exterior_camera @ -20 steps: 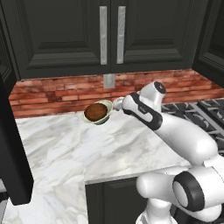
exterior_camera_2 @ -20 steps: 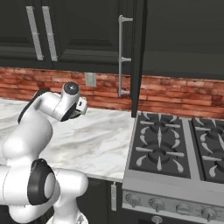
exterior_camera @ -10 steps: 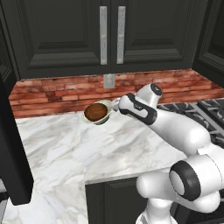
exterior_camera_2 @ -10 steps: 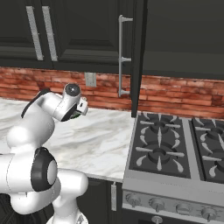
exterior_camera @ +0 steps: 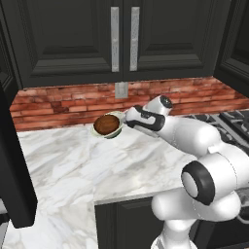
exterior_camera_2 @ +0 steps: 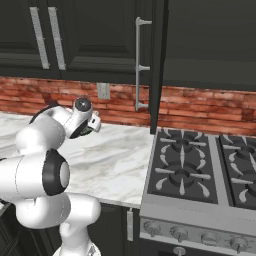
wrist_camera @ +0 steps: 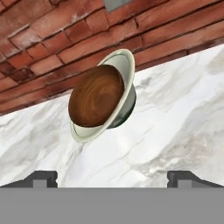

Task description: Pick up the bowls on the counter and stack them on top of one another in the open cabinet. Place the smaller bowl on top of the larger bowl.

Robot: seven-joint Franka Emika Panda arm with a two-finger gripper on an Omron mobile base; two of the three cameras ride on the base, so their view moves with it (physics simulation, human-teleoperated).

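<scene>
Arm reaches forward and left over the counter (exterior_camera: 73, 165), forearm low, hand levelled at the bowls. Gripper (wrist_camera: 112, 177) spread wide, tips far apart, holding nothing, just short of the bowls.

Counter: white marble, grey veins, brick wall (exterior_camera: 58, 104) behind. Stove (exterior_camera_2: 200, 170) at its right end. Open cabinet (exterior_camera_2: 210, 45) above the stove, door (exterior_camera_2: 159, 65) swung out edge-on.

Large bowl (wrist_camera: 127, 65) sits near the wall, pale cream-green, flared rim. Small bowl (wrist_camera: 96, 96), glossy brown, wood-grained, looks nested inside it, though it may only overlap. Bare marble lies open on all near sides of the pair.
</scene>
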